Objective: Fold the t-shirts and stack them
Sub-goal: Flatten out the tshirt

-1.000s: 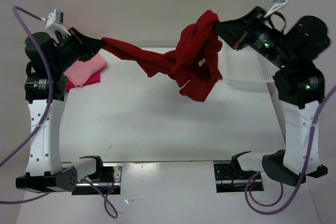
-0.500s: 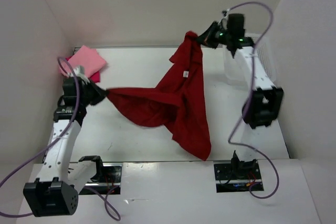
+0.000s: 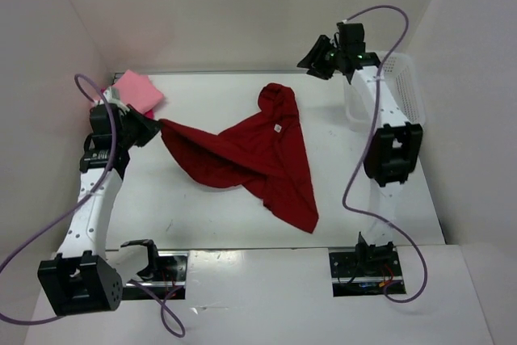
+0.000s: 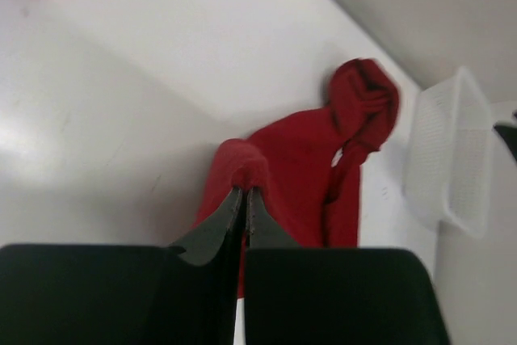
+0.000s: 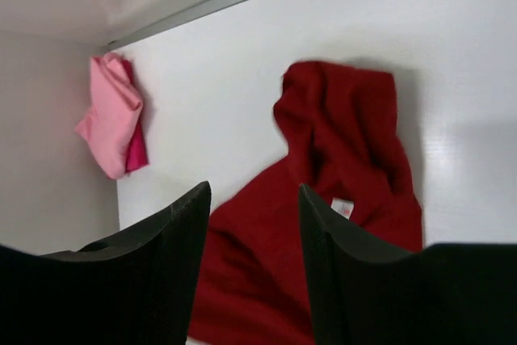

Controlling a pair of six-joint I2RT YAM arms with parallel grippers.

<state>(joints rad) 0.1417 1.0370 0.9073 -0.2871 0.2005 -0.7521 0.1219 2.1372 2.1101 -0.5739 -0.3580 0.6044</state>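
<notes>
A dark crimson t-shirt (image 3: 258, 155) lies rumpled across the middle of the table, its bunched far end (image 5: 347, 131) dropped flat. My left gripper (image 3: 156, 129) is shut on the shirt's left edge (image 4: 242, 169), and the cloth stretches from it toward the centre. My right gripper (image 3: 311, 62) hovers open above the far right of the table, apart from the shirt, nothing between its fingers (image 5: 186, 216). A folded salmon pink t-shirt (image 3: 136, 90) rests on a magenta-red one (image 5: 137, 151) in the far left corner.
A white mesh basket (image 3: 400, 90) stands at the far right by the wall, under the right arm. White walls close in the left, back and right sides. Purple cables loop beside both arms.
My right gripper has opened and let go of the crimson shirt, whose raised end has fallen to the table. The left gripper has carried its edge lower.
</notes>
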